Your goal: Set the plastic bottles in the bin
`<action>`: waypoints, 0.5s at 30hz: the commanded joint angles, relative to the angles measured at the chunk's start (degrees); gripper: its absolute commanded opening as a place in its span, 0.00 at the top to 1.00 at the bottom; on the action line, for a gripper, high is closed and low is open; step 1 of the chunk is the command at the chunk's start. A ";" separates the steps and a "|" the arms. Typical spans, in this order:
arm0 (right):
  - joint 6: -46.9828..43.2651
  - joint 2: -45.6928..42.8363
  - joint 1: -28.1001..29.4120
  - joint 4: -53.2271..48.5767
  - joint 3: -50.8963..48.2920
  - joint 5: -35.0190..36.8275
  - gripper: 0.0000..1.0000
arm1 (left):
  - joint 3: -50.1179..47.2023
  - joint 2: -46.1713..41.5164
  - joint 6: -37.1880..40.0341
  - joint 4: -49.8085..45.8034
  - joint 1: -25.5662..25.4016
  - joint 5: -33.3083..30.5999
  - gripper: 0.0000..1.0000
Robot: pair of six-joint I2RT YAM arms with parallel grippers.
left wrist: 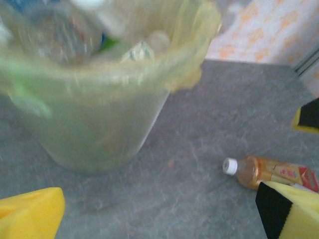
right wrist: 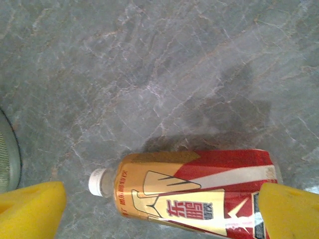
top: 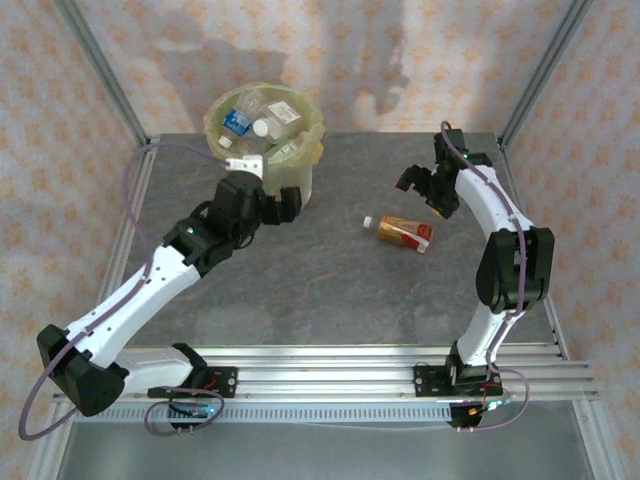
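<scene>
Beneath the right claw (right wrist: 162,201) lies one bottle (right wrist: 199,184).

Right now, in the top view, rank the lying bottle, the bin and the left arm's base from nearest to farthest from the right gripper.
1. Lying bottle, on the table beside the right gripper.
2. Bin, back left.
3. Left arm's base, near-left corner.

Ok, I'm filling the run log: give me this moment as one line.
left gripper: open, empty, beside bin | right gripper: open, over lying orange-red bottle | bin: holds several bottles
</scene>
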 commanded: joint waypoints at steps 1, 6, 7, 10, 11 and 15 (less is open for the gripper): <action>-2.27 2.03 -0.77 2.93 0.13 -1.64 0.01 | -4.45 -1.09 -7.04 3.37 -1.78 -3.91 0.00; -4.58 5.79 -1.09 3.67 1.20 -2.02 0.01 | -10.76 -1.97 -13.98 6.06 -3.43 -4.23 0.00; -4.89 6.69 -1.17 3.59 1.47 -2.02 0.01 | -11.75 -2.14 -14.95 6.58 -3.68 -4.43 0.00; -5.56 8.67 -1.26 3.78 1.78 -2.37 0.01 | -13.66 -2.00 -16.57 7.53 -4.38 -5.03 0.00; -5.64 8.98 -1.33 3.94 1.70 -2.67 0.01 | -13.93 -1.86 -16.85 7.76 -4.58 -5.15 0.00; -5.12 9.07 -1.26 4.00 0.29 -3.86 0.01 | -14.92 -0.64 -18.23 8.08 -5.53 -5.12 0.00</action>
